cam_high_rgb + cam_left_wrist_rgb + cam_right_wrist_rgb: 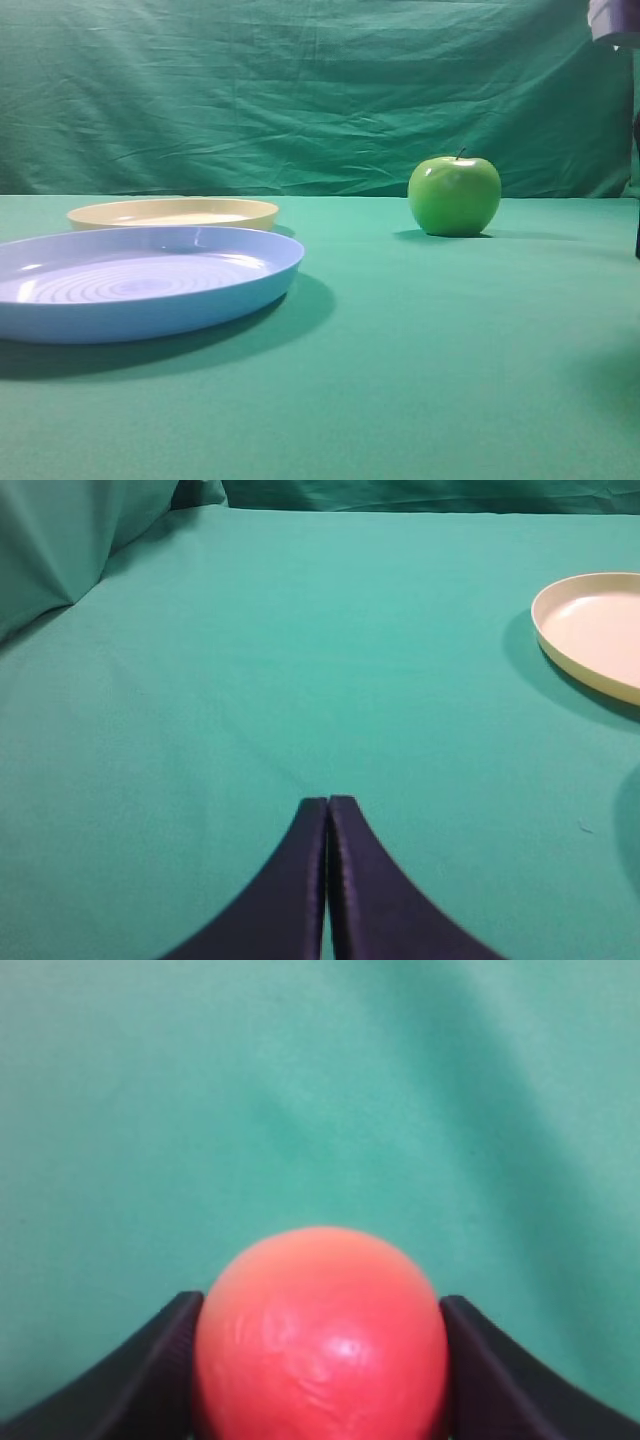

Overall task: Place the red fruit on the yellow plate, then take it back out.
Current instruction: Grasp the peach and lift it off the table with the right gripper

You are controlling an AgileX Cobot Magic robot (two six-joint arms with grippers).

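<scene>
The red fruit (320,1345) fills the bottom of the right wrist view, smooth and red-orange. My right gripper (320,1301) is shut on it, a dark finger pressed against each side, above green cloth. The exterior view shows no red fruit, only a bit of the right arm (613,20) at the top right corner. The yellow plate (170,213) lies at the back left with nothing on it, and its rim (560,645) shows at the right of the left wrist view. My left gripper (327,802) is shut on nothing, over bare cloth to the left of the plate.
A larger light-blue plate (140,285) lies in front of the yellow one at the left. A glossy green apple (454,195) with a stem stands at the back right. Green cloth covers the table and hangs as a backdrop (300,90).
</scene>
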